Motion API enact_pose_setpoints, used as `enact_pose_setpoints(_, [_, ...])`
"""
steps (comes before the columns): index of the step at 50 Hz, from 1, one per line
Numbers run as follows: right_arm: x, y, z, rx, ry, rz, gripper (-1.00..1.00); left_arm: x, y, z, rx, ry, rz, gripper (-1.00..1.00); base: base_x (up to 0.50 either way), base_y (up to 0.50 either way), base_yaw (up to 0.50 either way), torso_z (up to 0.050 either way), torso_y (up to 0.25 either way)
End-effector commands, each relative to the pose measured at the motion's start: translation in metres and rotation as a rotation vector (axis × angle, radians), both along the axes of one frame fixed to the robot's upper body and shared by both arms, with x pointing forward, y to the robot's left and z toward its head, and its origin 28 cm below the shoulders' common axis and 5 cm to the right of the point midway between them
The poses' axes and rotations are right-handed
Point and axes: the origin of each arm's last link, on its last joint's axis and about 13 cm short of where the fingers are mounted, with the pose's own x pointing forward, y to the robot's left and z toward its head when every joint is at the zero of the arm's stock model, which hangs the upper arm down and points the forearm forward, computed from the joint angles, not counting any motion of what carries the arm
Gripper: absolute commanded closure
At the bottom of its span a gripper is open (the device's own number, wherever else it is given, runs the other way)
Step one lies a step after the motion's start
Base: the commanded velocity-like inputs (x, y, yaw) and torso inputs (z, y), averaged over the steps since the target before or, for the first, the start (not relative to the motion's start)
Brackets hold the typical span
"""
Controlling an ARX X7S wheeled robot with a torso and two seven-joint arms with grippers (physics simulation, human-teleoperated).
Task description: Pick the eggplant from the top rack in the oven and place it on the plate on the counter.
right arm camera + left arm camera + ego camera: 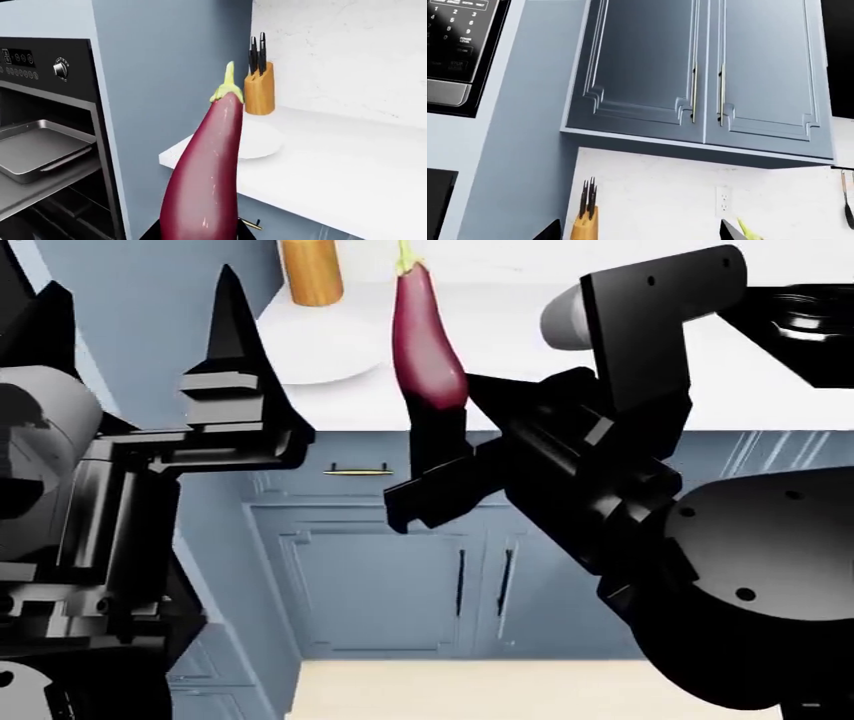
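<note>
One eggplant, and you've got it clamped at its fat end in the right gripper, standing nearly upright with the stem cap on top, out of the oven and above the counter edge. The plate sits just beside it, near the knife block. Your left gripper is raised with nothing in it; whether its fingers are apart I cannot tell. A silver baking tray sits inside the oven.
</note>
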Motion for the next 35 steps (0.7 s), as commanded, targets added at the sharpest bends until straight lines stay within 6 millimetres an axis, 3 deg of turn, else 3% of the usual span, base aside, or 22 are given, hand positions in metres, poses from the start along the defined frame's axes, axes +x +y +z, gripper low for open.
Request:
enact_pose_setpoints(1, [0.0001, 0.0002, -0.0002, 0.0, -0.014, 0.005, 1.0, 0.0004, -0.001, -0.0004, 0.001, 0.001, -0.002, -1.0, 0.0, -0.5, 0.0, 0.0, 0.0])
enact_pose_setpoints(6, [0.0004, 0.0003, -0.0012, -0.004, -0.023, 0.004, 1.0, 0.0001, -0.0007, -0.0013, 0.0, 0.002, -0.002, -1.0, 0.0, -0.5, 0.0, 0.0, 0.0])
enact_pose_setpoints(11, [0.0014, -0.0015, 0.0013, 0.037, -0.029, -0.02, 1.0, -0.0001, -0.0007, -0.0021, 0.0, 0.002, 0.0, -1.0, 0.0, 0.0, -0.5, 0.0, 0.0])
enact_pose_setpoints(16, [0.0037, -0.0032, 0.001, 0.035, -0.052, -0.046, 1.0, 0.0003, -0.0012, -0.0031, 0.0, 0.003, 0.0, -1.0, 0.0, 0.0, 0.0, 0.0, 0.0])
enact_pose_setpoints(35, [0.0026, -0.0026, 0.0025, 0.022, -0.053, -0.044, 1.0, 0.0002, -0.0015, -0.0009, -0.001, 0.001, -0.001, -1.0, 0.0, 0.0, 0.5, 0.0, 0.001])
